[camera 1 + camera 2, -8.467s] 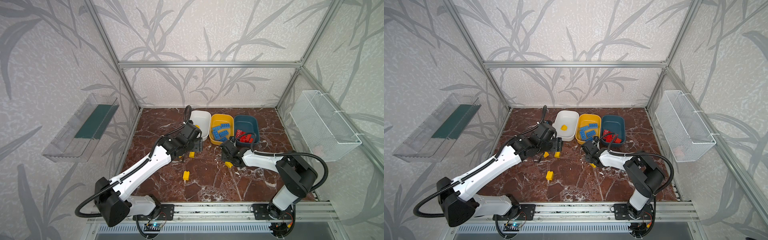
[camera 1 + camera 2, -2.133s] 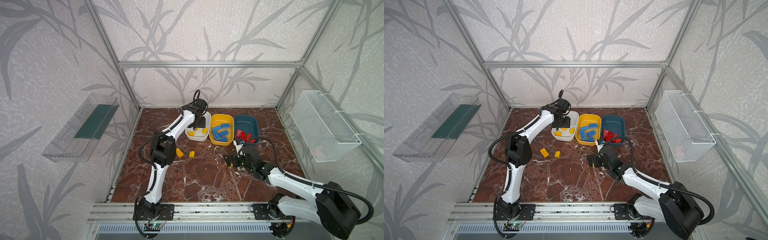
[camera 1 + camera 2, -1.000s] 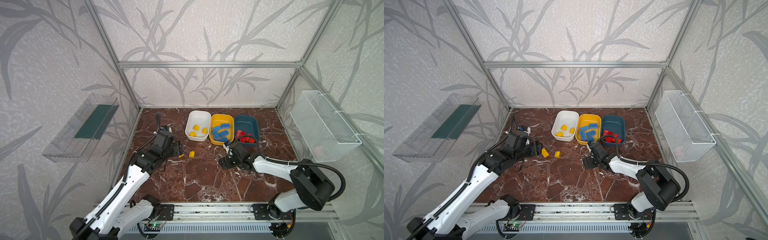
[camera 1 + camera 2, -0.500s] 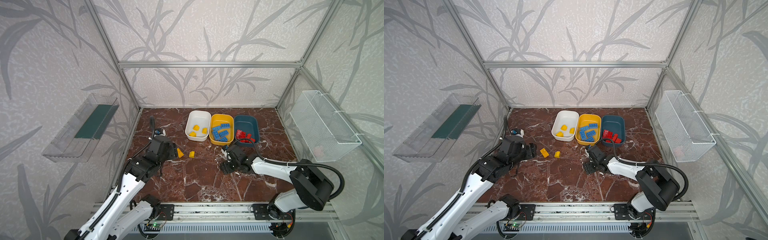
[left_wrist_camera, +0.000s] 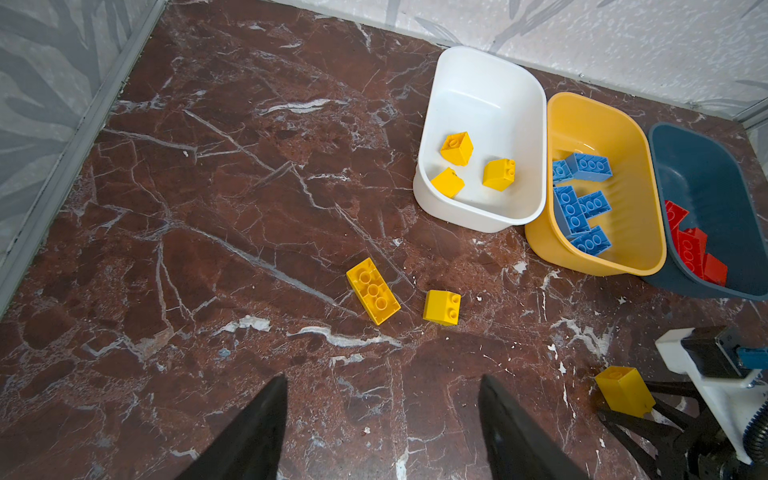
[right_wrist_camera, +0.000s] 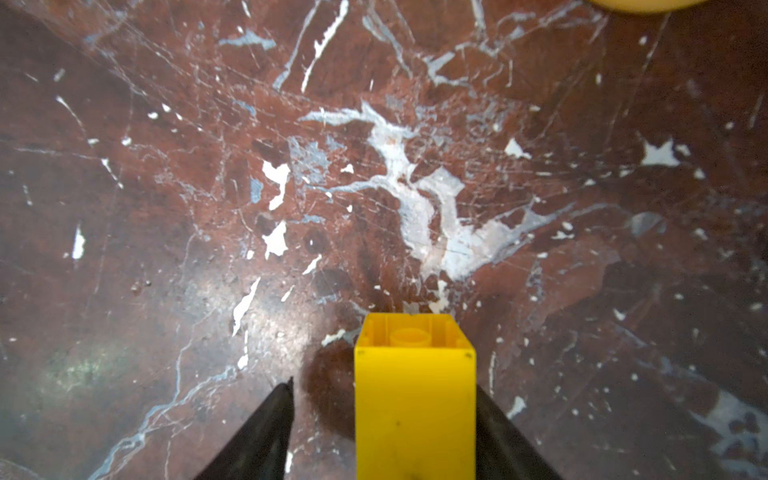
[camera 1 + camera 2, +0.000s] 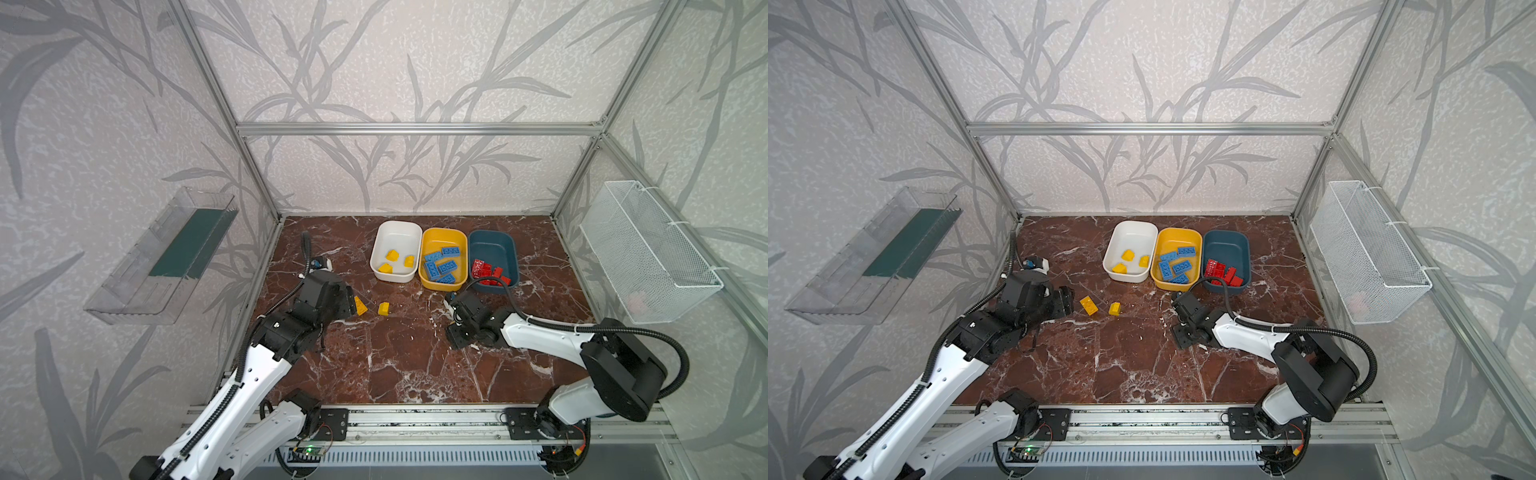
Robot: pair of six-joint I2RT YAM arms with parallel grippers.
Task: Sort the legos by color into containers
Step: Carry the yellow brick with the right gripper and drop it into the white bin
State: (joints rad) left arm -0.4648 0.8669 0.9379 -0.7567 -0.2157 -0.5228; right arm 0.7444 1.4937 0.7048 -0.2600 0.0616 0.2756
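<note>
Right gripper (image 6: 384, 383) has narrowed around yellow brick (image 6: 414, 407).

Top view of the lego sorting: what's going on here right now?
Two robot arms are sorting legos into three tubs. The white tub holds three yellow pieces, the yellow tub holds blue bricks, and the teal tub holds red bricks. The right gripper is low over the table, its fingers either side of a yellow brick, with a gap on one side. The left gripper is open, facing a long yellow brick and a short yellow brick.
</note>
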